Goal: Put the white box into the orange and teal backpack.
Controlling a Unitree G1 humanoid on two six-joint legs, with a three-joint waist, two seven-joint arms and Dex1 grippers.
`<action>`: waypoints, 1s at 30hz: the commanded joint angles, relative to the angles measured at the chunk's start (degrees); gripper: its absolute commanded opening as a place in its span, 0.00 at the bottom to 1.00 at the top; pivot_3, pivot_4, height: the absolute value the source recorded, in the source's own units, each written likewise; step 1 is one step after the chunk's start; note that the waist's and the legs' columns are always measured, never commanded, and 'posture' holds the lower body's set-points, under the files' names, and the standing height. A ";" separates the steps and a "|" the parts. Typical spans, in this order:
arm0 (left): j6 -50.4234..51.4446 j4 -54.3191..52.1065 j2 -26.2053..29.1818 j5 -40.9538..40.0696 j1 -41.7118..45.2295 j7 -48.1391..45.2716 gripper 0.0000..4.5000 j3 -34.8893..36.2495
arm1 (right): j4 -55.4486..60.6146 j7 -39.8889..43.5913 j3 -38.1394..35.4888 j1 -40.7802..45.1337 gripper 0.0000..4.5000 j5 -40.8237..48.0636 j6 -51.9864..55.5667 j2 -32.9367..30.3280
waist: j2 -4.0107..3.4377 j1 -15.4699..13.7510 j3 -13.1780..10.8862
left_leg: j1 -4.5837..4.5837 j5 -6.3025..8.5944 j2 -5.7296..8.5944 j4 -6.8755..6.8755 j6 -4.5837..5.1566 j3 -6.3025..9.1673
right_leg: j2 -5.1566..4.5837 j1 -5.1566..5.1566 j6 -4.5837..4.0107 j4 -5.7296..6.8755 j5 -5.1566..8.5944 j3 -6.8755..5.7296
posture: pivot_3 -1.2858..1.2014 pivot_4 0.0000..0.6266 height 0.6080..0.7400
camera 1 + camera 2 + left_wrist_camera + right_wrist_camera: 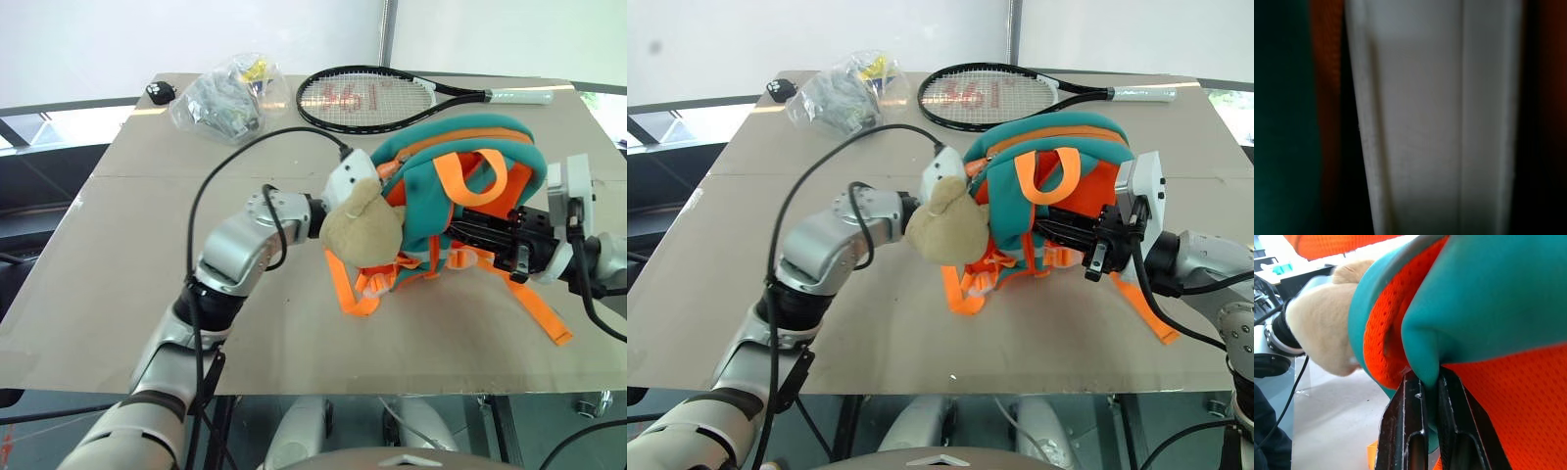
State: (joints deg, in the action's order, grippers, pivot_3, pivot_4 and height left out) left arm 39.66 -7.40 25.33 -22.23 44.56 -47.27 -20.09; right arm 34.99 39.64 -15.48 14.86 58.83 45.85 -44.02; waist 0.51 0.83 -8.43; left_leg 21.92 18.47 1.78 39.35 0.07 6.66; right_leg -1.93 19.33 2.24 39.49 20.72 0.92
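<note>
At the middle of the table, the orange and teal backpack [460, 186] stands propped upright, its tan plush piece [362, 230] hanging on the left side. The white box [1440, 122] is seen close up in the left wrist view, a pale flat face running lengthwise away from the camera, with teal and orange fabric on one side and orange on the other. On that evidence I judge it to be entering or already partly inside the bag's opening (how deep cannot be read).

The left gripper [364, 181] is buried behind the plush piece at the bag's left side; its fingers are hidden, so whether they are apart or clamped on the box cannot be told. The box lies straight ahead of this pincer, along its own line of reach.

The right gripper [1426, 431] is pinched together on a fold of the teal fabric, holding the bag up from the right.

Step in hand, as I judge it: letting go of the box in the bag. To do it well, the right grip should keep the bag steady and its mouth taut, and the left fingers should open enough to come away without dragging the box back out.

Further out, on the far side of the table: a black tennis racket [367, 98] and, left of it, a clear bag of small items [225, 96].
</note>
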 commanded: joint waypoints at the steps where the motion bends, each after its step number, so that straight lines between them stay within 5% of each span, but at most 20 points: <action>1: -1.22 -1.50 2.07 -0.47 -1.04 -2.13 0.67 3.60 | 1.43 -2.01 -1.20 -1.36 0.00 -1.51 -1.34 -0.28 | 0.00 0.02 0.00 | -0.04 0.00 0.00 0.00 0.00 0.06 | -0.02 0.00 0.00 0.01 0.00 0.04 | 0.52 0.24 1.00; 5: 2.33 -4.11 7.18 -11.02 -4.84 -8.19 0.96 15.55 | -0.15 -3.33 -0.22 -1.92 0.00 -5.26 -1.77 -0.47 | -0.01 0.97 0.00 | -0.15 0.00 -0.08 -0.05 -0.01 0.04 | -0.07 0.04 -0.01 0.03 0.00 0.12 | 0.52 0.24 1.00; 9: 11.00 -3.55 14.14 -22.48 -6.07 -13.16 0.96 25.69 | -2.46 -3.68 1.41 -0.53 0.00 -7.96 -2.64 0.39 | -0.01 1.57 0.00 | -0.09 0.00 -0.09 -0.07 -0.01 0.10 | -0.10 0.21 -0.01 0.23 0.01 0.10 | 0.52 0.24 1.00; 17: 18.57 -7.63 22.11 -33.86 -12.38 -16.44 0.96 34.86 | -8.03 -2.16 5.53 4.96 0.00 -12.50 -4.87 2.58 | -0.01 1.35 0.00 | -0.10 0.00 -0.02 -0.07 -0.01 0.30 | -0.23 0.22 -0.01 -0.06 0.01 0.04 | 0.52 0.24 1.00; 22: 19.27 -10.04 19.41 -35.52 -14.74 -9.08 0.96 35.94 | -9.40 -0.62 6.37 6.13 0.00 -13.61 -5.34 3.30 | 0.00 1.32 0.00 | -0.07 0.00 -0.01 -0.06 -0.01 0.34 | -0.26 0.21 -0.01 -0.07 0.01 0.01 | 0.52 0.24 1.00; 30: 21.47 -9.13 6.33 -41.55 -11.12 11.52 0.96 37.71 | -9.02 0.60 5.26 5.28 0.00 -14.01 -4.78 3.04 | 0.01 1.36 0.01 | -0.04 0.00 0.00 0.01 -0.01 0.28 | -0.24 0.17 -0.01 0.02 0.01 0.03 | 0.52 0.24 1.00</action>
State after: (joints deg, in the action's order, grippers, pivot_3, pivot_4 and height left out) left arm 60.57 -16.15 33.59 -59.41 32.11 -40.53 14.87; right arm 24.18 40.07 -8.78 20.40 44.48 41.64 -40.51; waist 0.52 2.19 -8.42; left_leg 21.86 18.47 1.78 39.37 0.06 6.90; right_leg -2.17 19.50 2.24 39.77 20.72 0.98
